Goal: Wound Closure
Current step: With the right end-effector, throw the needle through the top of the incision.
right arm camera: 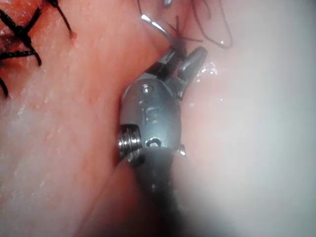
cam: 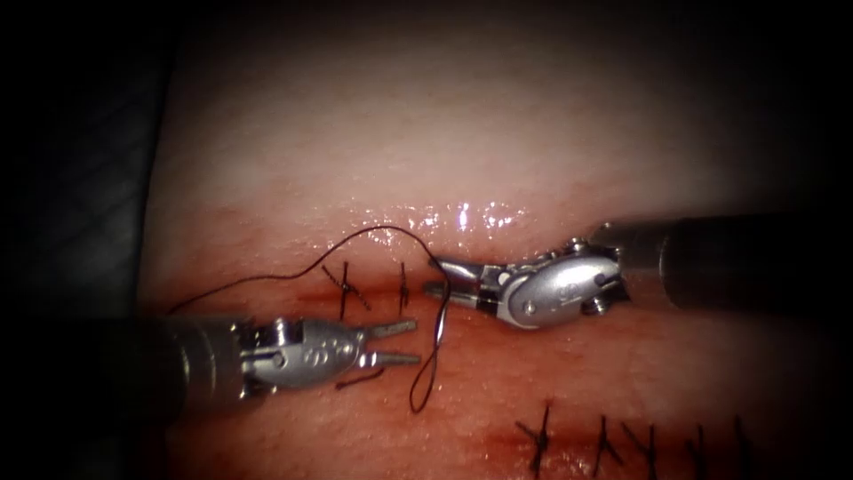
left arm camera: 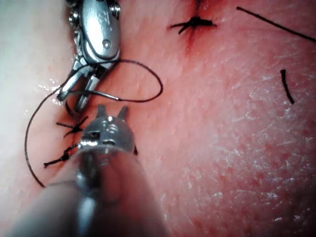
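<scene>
In the endoscope view, the left arm's tool lies below the cut with its jaws parted and empty, just left of a hanging loop of thread. The right arm's tool lies along the cut from the right, its jaws parted at the cut line; the thread runs from its tip, arches over two finished stitches and trails off left across the tissue. In the left wrist view, the left arm's tool shows open jaws holding nothing, while the right arm's tool has a curved needle at its tip, near the needle's end; whether the needle enters the tissue cannot be told. In the right wrist view, the right arm's tool has spread jaws with the needle just ahead. The step in hand appears to be needle handling beside the last stitch; the next move calls for a secure grip on the needle.
</scene>
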You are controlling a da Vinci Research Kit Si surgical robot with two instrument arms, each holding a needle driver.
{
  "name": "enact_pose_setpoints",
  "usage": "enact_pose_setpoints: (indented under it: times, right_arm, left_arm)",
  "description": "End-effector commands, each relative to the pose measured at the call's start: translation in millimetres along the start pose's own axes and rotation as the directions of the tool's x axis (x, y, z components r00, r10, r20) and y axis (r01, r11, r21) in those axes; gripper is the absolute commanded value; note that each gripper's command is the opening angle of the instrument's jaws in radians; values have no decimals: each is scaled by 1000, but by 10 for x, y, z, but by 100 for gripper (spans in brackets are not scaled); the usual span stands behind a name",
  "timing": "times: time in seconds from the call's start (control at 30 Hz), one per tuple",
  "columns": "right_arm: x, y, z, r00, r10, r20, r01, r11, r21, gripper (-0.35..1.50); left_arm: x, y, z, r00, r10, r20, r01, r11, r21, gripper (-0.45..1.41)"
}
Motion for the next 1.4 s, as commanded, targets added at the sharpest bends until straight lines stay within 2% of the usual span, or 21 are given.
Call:
enact_pose_setpoints:
  times: [0.03,0.27,0.37,0.57,0.73,0.93,1.13,1.27,1.4]
  right_arm:
    - [-4,0,7,1000,12,2,-12,1000,9,-35]
    - [3,11,8,997,82,4,-82,996,39,-35]
    - [-8,19,11,986,164,1,-163,983,84,-35]
    - [-18,22,15,970,244,3,-242,960,140,-35]
    - [-28,11,21,958,288,15,-285,938,198,-35]
    - [-53,-8,29,944,324,64,-330,917,223,-35]
    - [-61,-16,24,933,340,116,-358,902,242,-35]
    - [-66,-31,21,923,338,183,-378,882,282,-35]
    - [-78,-34,7,894,356,273,-427,860,278,-35]
  left_arm:
    - [-1,0,8,1000,0,0,0,1000,0,2]
    - [0,1,8,1000,0,-4,0,1000,-4,2]
    - [1,2,7,1000,-1,-5,1,1000,-6,2]
    - [3,2,7,1000,-2,-5,1,1000,-5,2]
    - [3,3,6,1000,-2,-7,2,1000,-8,2]
    - [4,2,5,1000,-2,-7,2,1000,-9,2]
    - [3,1,6,1000,-2,-8,2,1000,-9,0]
    - [3,2,5,1000,-2,-7,2,1000,-9,0]
    - [3,2,5,1000,-2,-7,2,1000,-9,0]
